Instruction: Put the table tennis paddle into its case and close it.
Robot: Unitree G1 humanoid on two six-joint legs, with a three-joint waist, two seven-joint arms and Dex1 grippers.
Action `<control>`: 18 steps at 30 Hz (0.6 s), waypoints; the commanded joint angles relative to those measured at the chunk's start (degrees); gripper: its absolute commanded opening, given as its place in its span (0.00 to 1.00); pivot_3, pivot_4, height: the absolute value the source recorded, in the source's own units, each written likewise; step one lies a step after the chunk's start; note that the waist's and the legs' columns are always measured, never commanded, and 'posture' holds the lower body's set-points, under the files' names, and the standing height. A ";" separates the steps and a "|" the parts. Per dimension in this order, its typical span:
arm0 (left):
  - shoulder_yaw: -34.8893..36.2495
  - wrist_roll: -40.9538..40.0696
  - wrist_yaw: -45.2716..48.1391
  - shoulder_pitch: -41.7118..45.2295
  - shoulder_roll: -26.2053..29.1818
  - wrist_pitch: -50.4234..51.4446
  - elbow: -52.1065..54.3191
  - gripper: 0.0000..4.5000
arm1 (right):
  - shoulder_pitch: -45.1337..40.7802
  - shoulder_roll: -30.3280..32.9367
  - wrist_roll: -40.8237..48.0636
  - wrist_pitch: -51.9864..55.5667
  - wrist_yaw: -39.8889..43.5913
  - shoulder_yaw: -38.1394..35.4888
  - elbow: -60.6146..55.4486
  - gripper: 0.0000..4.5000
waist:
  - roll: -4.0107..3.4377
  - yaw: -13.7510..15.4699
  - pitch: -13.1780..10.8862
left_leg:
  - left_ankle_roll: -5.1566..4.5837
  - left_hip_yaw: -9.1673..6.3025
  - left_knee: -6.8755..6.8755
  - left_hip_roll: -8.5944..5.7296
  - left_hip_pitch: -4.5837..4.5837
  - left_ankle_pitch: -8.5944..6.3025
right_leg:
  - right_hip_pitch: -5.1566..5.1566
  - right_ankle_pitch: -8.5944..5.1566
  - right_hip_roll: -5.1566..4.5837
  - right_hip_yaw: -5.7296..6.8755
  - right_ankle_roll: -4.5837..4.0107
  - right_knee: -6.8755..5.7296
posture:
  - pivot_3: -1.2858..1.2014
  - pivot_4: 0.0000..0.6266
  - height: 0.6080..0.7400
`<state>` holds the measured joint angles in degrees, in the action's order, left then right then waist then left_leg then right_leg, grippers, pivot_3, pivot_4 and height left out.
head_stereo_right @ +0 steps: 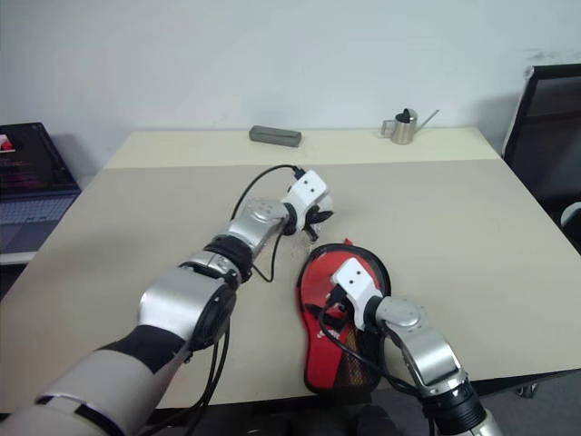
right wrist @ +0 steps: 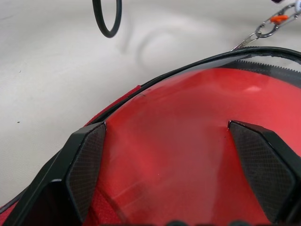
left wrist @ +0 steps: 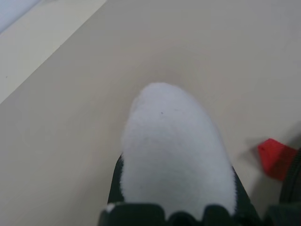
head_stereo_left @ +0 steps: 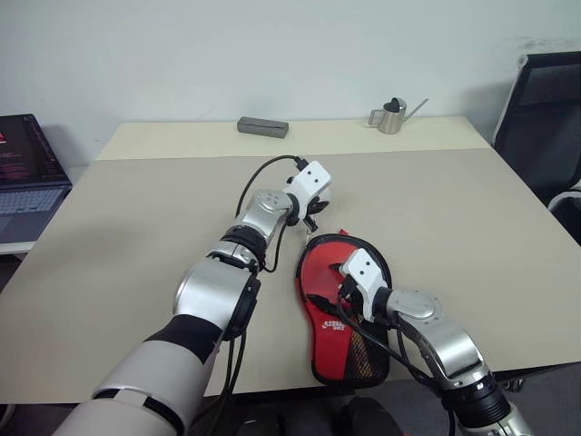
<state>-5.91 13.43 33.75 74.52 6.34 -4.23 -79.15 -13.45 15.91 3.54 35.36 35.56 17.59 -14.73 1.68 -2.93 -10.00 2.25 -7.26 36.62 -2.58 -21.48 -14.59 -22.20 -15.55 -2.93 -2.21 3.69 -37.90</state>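
Observation:
The case lies flat near the table's front edge, red side with the black mesh pocket and white lettering facing up. The red face of the table tennis paddle shows inside its black zipper rim; the handle is hidden. My right gripper hangs just over that red face, open, with nothing between its fingers. My left gripper is just beyond the case's round end, shut on the white pompom charm. A small metal chain runs off the rim's far edge.
At the table's far edge sit a grey rectangular box and a small metal watering can. A laptop stands off the table to the left, a black chair at the right. The case's handle end reaches the front edge.

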 commanded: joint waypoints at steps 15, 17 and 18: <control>0.24 3.46 -4.20 4.12 -4.32 -1.68 0.63 0.11 | 7.68 1.30 0.49 6.86 -1.70 5.02 -1.10 1.00 | 0.00 0.42 0.00 | -0.06 -0.04 0.01 -0.04 -0.15 -0.14 | -0.05 0.01 -0.05 0.04 -0.03 0.14 | 0.52 0.24 1.00; -0.09 4.01 -4.32 3.55 -4.77 -1.74 0.60 0.11 | 7.61 1.16 0.53 6.85 -1.88 5.02 -1.01 1.00 | -0.01 0.43 0.00 | -0.06 -0.04 0.01 -0.06 -0.16 -0.16 | -0.05 0.01 -0.06 0.04 -0.03 0.15 | 0.52 0.24 1.00; -0.25 4.24 -3.99 3.17 -5.06 -1.63 0.57 0.11 | 7.49 1.03 0.53 6.82 -1.97 5.02 -0.89 1.00 | 0.00 0.43 0.00 | -0.06 -0.05 0.01 -0.06 -0.16 -0.16 | -0.06 0.01 -0.06 0.04 -0.03 0.15 | 0.52 0.24 1.00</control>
<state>-6.10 17.36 30.35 75.88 1.87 -4.23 -79.60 -9.74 16.00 3.62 37.14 32.34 17.59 -19.63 1.68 -2.49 -10.00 2.19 -7.30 36.63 -2.63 -21.65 -14.76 -22.26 -15.54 -2.99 -2.16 3.66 -37.75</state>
